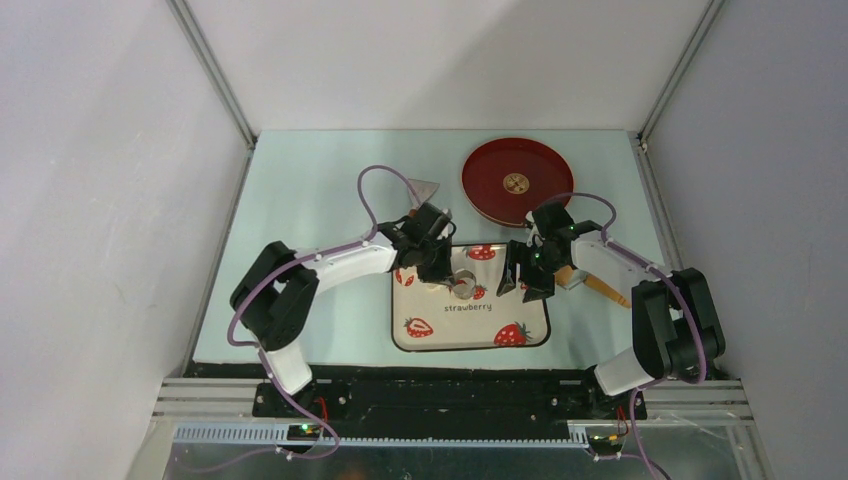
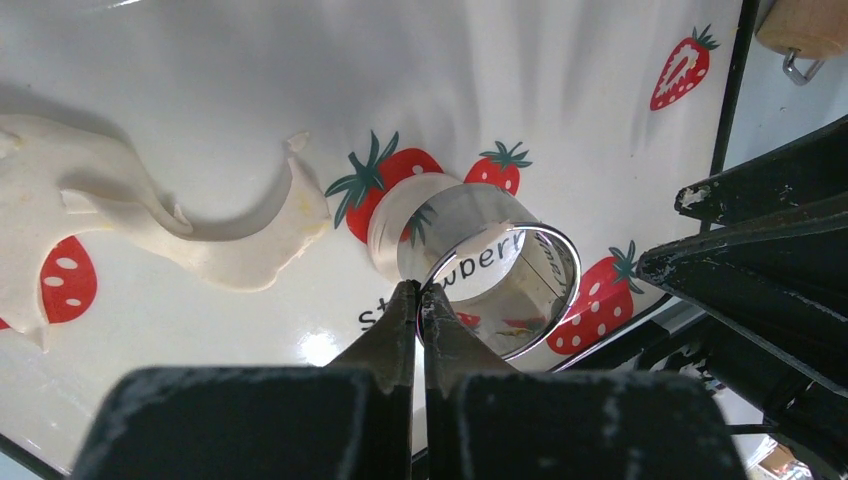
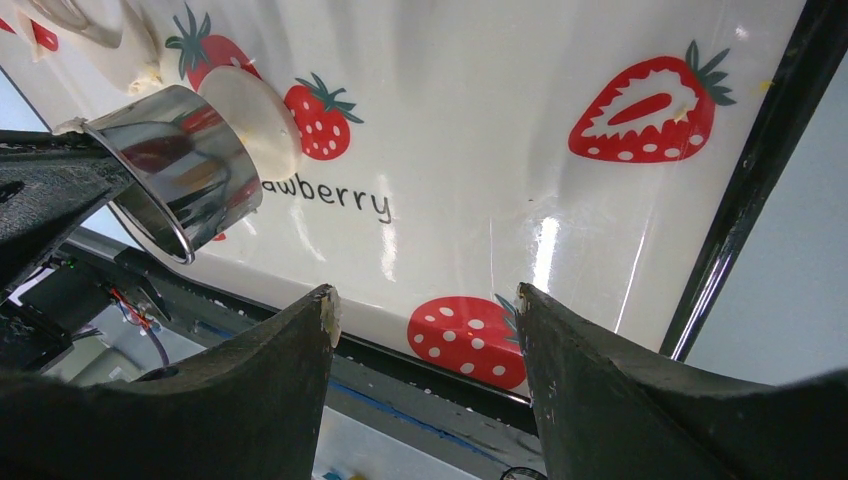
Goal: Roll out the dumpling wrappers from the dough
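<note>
The left claw (image 2: 420,297) is clenched on the thin wall of a shiny metal cutter ring (image 2: 505,270), with its two black fingers pinched together at the ring's near rim. The ring is tilted and looks lifted clear of the surface. Partly beneath it lies one small, round, pale wrapper (image 2: 395,215). It is cleanly cut and lies flat on a white tray (image 2: 300,80) printed with strawberries. Further left on the same tray sprawls the leftover dough (image 2: 150,225), a thin ragged scrap with a curved hollow in its edge, as if a round had been taken from it.

The right claw (image 3: 425,300) hangs released above the tray's right part, jaws wide apart, grasping nothing.

Beyond the tray, on the pale bench (image 1: 300,200), a red plate (image 1: 480,160) sits toward the far side, well apart from the wrapper. A small pale mark at its centre is too small to identify. A wooden rolling pin (image 1: 603,287) lies to the right of the tray, beside the right arm.

The task looks partly done: the dough has been flattened and one wrapper is cut free on the tray. What seems left is putting the ring down, moving the wrapper, perhaps to the plate, and cutting more rounds. The ragged scrap may need gathering and rolling again first.
</note>
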Available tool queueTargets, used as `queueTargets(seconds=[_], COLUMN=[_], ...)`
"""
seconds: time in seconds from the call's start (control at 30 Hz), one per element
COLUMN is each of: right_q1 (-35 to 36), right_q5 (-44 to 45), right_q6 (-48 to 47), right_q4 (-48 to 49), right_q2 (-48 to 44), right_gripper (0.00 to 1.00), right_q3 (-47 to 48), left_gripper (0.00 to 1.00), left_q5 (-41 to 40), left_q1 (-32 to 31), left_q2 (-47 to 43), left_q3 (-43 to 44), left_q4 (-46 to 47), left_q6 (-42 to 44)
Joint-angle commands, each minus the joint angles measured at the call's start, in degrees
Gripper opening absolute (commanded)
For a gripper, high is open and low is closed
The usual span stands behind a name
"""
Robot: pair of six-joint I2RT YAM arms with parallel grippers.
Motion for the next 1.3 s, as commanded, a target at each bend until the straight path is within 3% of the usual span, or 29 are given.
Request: queueTargets(seconds=[0.0,0.23,0.47,0.77,0.93,1.17,1.23,1.27], right_q1=[0.26,0.29,0.37,0.31,-0.14,-2.47,-3.11,-3.64], right_q5=[-0.46,-0.47,-1.03,-0.85,-1.66,-3.27,-3.31,-3.76], right_q6=[-0.66,-0.72,-0.64,-0.33,-0.26,-0.07,-0.37,-0.55], right_q4=[0.65,0.55,0.72,0.69,0.77,0.16,-0.59,-0.81], right_q2=[0.45,0.29,-1.44,-1.71,-2.32,-6.11,-7.17,-7.43], right_gripper=[0.7,0.7,0.79,0.85,0.89,0.92,0.92,0.92], right_q3=[-0.2,-0.25,-0.22,-0.22,-0.2,-0.05,0.3,0.45], left_gripper=[0.0,0.0,0.0,0.0,0.0,0.01,0.04,0.12], left_q5=[-0.05,-1.48,-0.33,-0.09,1.24,-1.28,-2.39,-2.75], left_q1=[0.51,2.19,10.73,32.86,43.33,44.27,44.27,44.27], left_q2=[-3.45,-6.31,-12.87,-22.73,-22.65,-17.41,-16.5,-15.96], left_q3=[1.73,0.62,-4.72,-15.01,-17.89,-16.99,-16.7,-16.52], left_q4=[0.65,0.04,-0.64,-7.28,-8.69,-9.27,-9.37,-9.58], left_q6=[0.61,1.99,4.19,12.82,15.76,15.9,16.39,16.57])
